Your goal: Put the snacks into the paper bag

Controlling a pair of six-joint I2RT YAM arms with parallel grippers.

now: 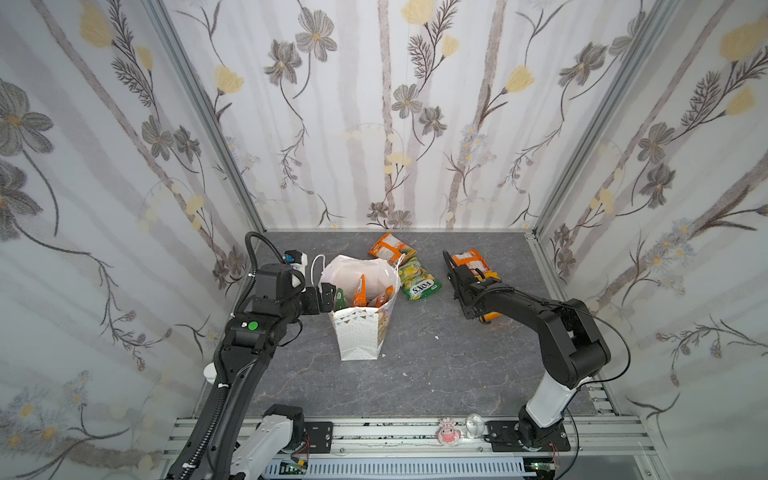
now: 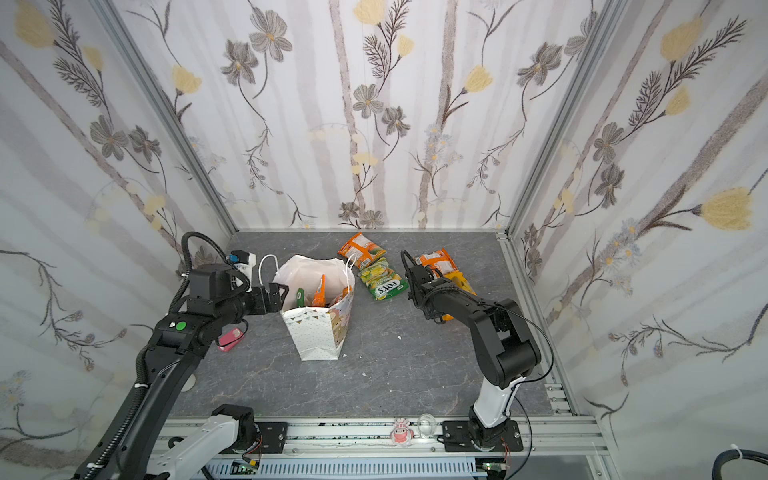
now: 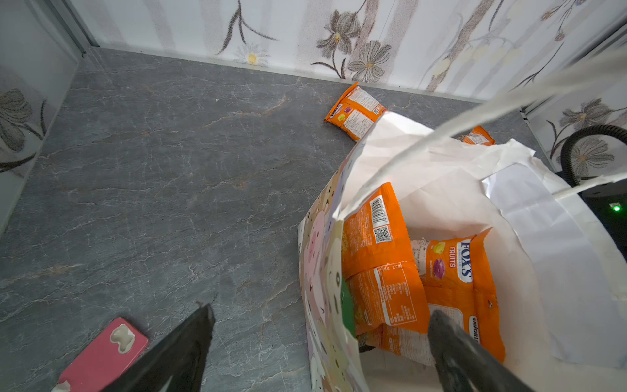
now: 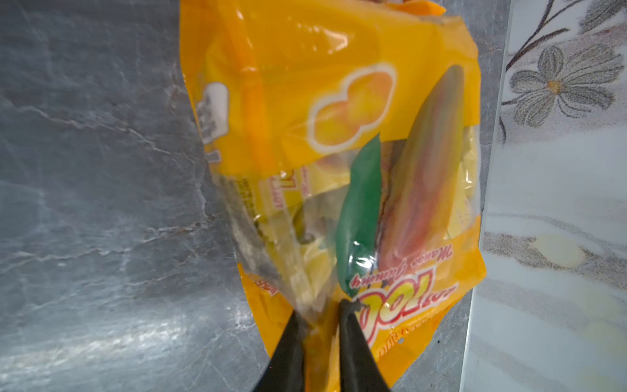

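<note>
The white paper bag (image 1: 360, 332) stands upright mid-table with its mouth wide. Several orange snacks (image 3: 383, 264) lie inside it. My left gripper (image 3: 322, 314) is open astride the bag's left rim, one finger inside and one outside. My right gripper (image 4: 320, 310) is shut on the end of a yellow mango snack packet (image 4: 325, 101), close to the right wall. In both top views the right arm covers most of that packet (image 2: 461, 284). On the table behind lie an orange packet (image 1: 390, 247), a green-yellow packet (image 1: 417, 280) and another orange one (image 1: 471, 259).
A pink flat object (image 2: 230, 338) lies on the table left of the bag, under my left arm. A small pink figure (image 1: 449, 434) sits on the front rail. Flowered walls close in the back and both sides.
</note>
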